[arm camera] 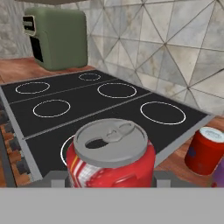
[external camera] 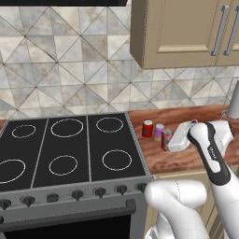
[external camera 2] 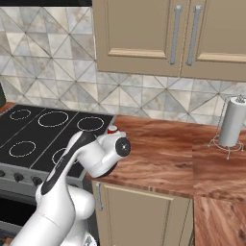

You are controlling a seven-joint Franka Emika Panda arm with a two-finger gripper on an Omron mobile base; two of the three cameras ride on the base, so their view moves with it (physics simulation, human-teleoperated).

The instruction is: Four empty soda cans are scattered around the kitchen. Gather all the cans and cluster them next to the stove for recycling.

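— Beside the stove [external camera: 70, 149], along the counter's [external camera 2: 163, 158] left edge, three soda cans are seen: a red can [external camera: 147, 129], a pale purple can [external camera: 159, 131], and a third can [external camera: 166, 139] at the gripper [external camera: 173, 140].

— Free wood is left toward the paper-towel roll [external camera 2: 232, 122]. And the jaws?

— Partly closed; the red can [arm camera: 110, 157] is clamped between them, another can [arm camera: 204, 150] just beside.
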